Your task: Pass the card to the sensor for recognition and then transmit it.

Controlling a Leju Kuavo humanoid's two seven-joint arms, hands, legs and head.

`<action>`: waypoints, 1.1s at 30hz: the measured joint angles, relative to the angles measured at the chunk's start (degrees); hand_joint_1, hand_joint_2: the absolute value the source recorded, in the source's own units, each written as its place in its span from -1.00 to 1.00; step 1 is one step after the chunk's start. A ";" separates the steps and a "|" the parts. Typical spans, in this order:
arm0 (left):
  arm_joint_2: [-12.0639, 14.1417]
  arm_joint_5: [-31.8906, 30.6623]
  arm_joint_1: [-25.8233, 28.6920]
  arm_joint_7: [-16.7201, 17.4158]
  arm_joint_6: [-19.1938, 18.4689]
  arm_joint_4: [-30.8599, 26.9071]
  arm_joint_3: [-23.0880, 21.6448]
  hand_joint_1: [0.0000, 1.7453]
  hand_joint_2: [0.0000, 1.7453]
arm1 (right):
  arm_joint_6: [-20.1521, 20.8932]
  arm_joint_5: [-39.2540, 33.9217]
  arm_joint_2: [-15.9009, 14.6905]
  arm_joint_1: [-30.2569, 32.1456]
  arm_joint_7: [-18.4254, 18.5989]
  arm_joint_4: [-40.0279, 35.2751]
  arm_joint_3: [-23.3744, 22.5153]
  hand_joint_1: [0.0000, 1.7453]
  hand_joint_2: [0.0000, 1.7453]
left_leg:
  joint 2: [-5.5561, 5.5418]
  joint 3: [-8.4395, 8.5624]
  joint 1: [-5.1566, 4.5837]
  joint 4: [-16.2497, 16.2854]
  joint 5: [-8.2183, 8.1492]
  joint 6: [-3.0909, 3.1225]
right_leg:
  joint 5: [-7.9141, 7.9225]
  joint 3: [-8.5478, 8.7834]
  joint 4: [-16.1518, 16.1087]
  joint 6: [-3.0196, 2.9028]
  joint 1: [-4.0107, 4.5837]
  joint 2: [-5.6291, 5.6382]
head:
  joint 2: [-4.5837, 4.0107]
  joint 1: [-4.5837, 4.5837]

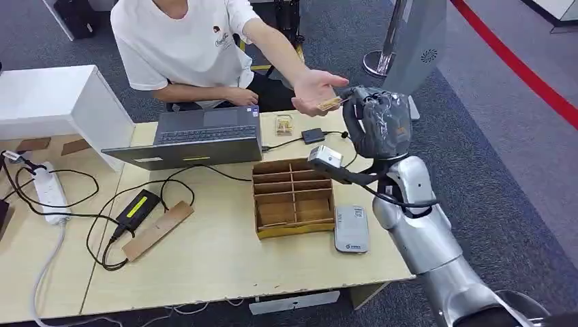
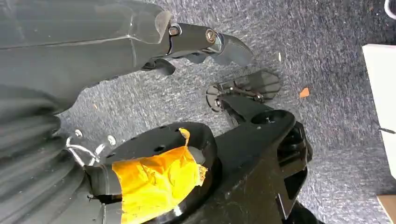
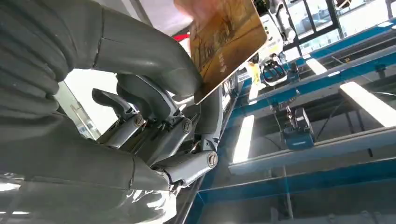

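**Card up at the person's palm**

Right up against my wrist camera, my right hand (image 3: 140,93) has the gold card (image 3: 224,42) pinched by one corner under the thumb. From the head view, that hand (image 1: 377,122) is raised past the far right end of the table (image 1: 218,266), and the card (image 1: 329,103) sticks out of it toward the person's open palm (image 1: 315,87). Its long axis runs roughly level, with the free end at or touching their fingers; can't tell whether they've got hold of it.

Containers: the brown divided box (image 1: 293,197) sits mid-table, and its slots look bare as far as I can see. Just right of it lies the grey card reader (image 1: 352,229), flat on the table. A small yellowish pack (image 1: 283,125) sits next to the open laptop (image 1: 198,139), with a little black box (image 1: 313,135) on a cable nearby.

My left hand (image 2: 205,42) hangs over grey carpet with the fingers loosely apart and nothing in them.
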 joint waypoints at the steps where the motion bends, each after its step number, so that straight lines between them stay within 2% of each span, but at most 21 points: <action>1: 0.00 0.15 0.01 0.00 -0.11 0.00 0.00 -1.00 1.00 | 0.00 0.00 0.00 0.00 0.00 0.00 0.02 1.00 1.00 | 0.00 0.00 0.00 0.00 0.00 0.00 | 0.00 0.00 0.00 0.00 0.00 0.00 | 0.02 -0.02; 3: -0.02 0.44 0.03 0.00 -0.15 0.00 -0.02 -1.00 1.00 | 0.02 0.00 0.00 0.00 0.00 0.02 0.04 1.00 1.00 | 0.00 0.00 0.00 0.00 0.00 0.00 | 0.00 0.00 0.00 0.00 0.00 0.00 | 0.00 0.00; 4: -0.04 0.48 0.03 0.00 -0.15 0.00 -0.02 -1.00 1.00 | 0.02 0.00 0.02 0.00 0.00 0.00 0.07 -1.00 1.00 | 0.00 0.00 0.00 0.00 0.00 0.00 | 0.00 0.00 0.00 0.00 0.00 0.00 | 0.00 -0.02; 20: -0.07 1.55 0.16 -0.50 -0.13 0.00 0.00 -1.00 1.00 | 0.09 0.35 0.11 1.14 0.02 -0.02 0.39 -1.00 1.00 | 0.01 0.01 0.00 0.00 0.00 0.00 | 0.00 -0.01 0.00 0.00 0.00 0.00 | 0.00 0.00; 23: -0.07 1.84 0.17 -0.48 -0.13 0.00 0.00 -1.00 1.00 | 0.13 2.41 -0.42 1.32 1.36 0.17 0.20 -1.00 1.00 | 0.01 0.01 0.00 0.00 0.00 0.00 | 0.00 -0.04 -0.01 0.00 0.00 0.01 | 0.02 -0.02; 25: -0.07 2.44 0.21 -0.31 -0.13 0.02 0.00 -1.00 1.00 | 0.17 3.93 -1.70 1.36 2.21 0.91 -0.32 -1.00 1.00 | 0.00 0.01 -0.01 0.01 0.00 0.00 | 0.00 -0.04 -0.02 0.00 -0.01 -0.01 | 0.00 -0.04; 27: -0.07 3.45 0.25 -0.13 -0.15 0.02 0.00 -1.00 1.00 | 0.22 5.40 -4.25 1.59 2.32 2.53 -1.39 -1.00 1.00 | -0.22 -0.01 -0.01 0.04 0.00 0.01 | -0.01 0.01 -0.04 0.02 -0.01 -0.22 | 0.02 0.00; 31: 0.02 5.79 0.81 1.14 0.02 0.02 0.18 -1.00 1.00 | 0.22 8.02 -10.33 3.19 2.38 5.35 -5.87 -1.00 1.00 | -0.23 -0.03 -0.04 0.16 -0.04 0.06 | 0.00 0.02 -0.09 0.03 -0.03 -0.20 | 0.02 -0.02; 33: 0.11 6.62 0.87 1.51 -0.07 0.09 0.26 -1.00 1.00 | 0.04 8.17 -14.59 5.17 1.72 6.95 -9.06 -1.00 1.00 | -0.49 -0.12 -0.04 0.18 -0.07 0.12 | -0.05 0.11 -0.11 0.11 -0.03 -0.45 | 0.00 0.00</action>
